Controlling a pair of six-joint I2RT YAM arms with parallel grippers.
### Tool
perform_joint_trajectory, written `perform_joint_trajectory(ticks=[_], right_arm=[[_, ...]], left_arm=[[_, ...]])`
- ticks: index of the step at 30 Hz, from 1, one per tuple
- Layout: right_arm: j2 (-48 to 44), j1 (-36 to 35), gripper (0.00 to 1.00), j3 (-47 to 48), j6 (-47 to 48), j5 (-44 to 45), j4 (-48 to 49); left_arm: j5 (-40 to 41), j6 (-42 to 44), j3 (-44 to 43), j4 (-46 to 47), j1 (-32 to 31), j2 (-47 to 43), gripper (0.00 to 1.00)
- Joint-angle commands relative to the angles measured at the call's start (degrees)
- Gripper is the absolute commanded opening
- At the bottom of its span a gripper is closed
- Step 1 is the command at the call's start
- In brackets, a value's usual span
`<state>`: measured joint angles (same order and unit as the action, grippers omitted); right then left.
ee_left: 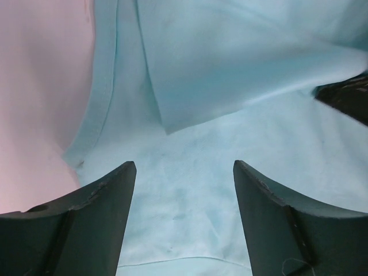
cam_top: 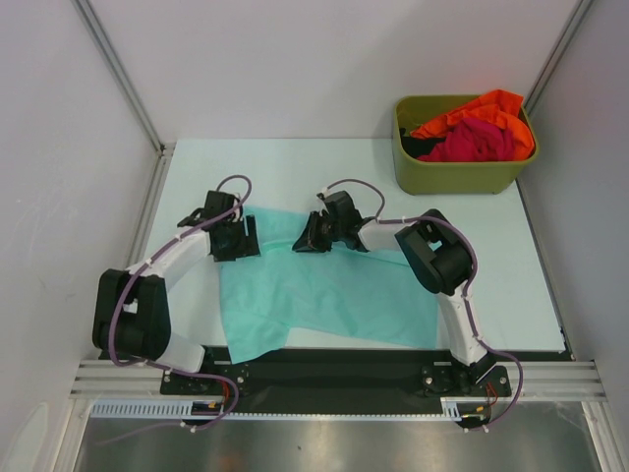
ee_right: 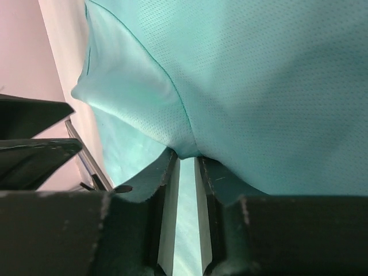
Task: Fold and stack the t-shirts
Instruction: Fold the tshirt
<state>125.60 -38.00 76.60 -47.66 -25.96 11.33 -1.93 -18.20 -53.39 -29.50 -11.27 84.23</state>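
Teal t-shirt [cam_top: 334,295] spread on near surface [cam_top: 295,162] | step: first fold | right claw [ee_right: 185,156] pinches its far edge; left claw [ee_left: 184,167] wide, empty | next: left needs grip on far-left edge | orange t-shirt [cam_top: 486,106], magenta t-shirt [cam_top: 477,143] in far-right bin [cam_top: 462,177]

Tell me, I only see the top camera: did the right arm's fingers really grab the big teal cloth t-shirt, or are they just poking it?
Observer: They grabbed it. In the right wrist view, the right fingers are nearly closed, with a fold of the teal soft cloth t-shirt pinched between their tips.
Operator: What about the left ones?
Observer: The left fingers are wide apart with nothing between them, and the shirt is below them.
Operator: Is the shirt flat under there?
Observer: No. The left wrist view shows a flap with a pointed corner lying over another layer.
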Motion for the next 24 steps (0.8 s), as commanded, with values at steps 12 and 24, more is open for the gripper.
perform_joint_trajectory(ticks=[12, 24], right_arm=[[-0.8, -0.5, 0.03, 4.44, -0.41, -4.36, -3.25], [-0.09, 0.47, 0.0, 4.62, -7.19, -12.72, -5.0]], left_arm=[[-15.56, -3.16, 2.94, 12.27, 5.29, 3.31, 0.66], [-15.73, -3.43, 1.44, 10.34, 6.61, 4.46, 0.51]])
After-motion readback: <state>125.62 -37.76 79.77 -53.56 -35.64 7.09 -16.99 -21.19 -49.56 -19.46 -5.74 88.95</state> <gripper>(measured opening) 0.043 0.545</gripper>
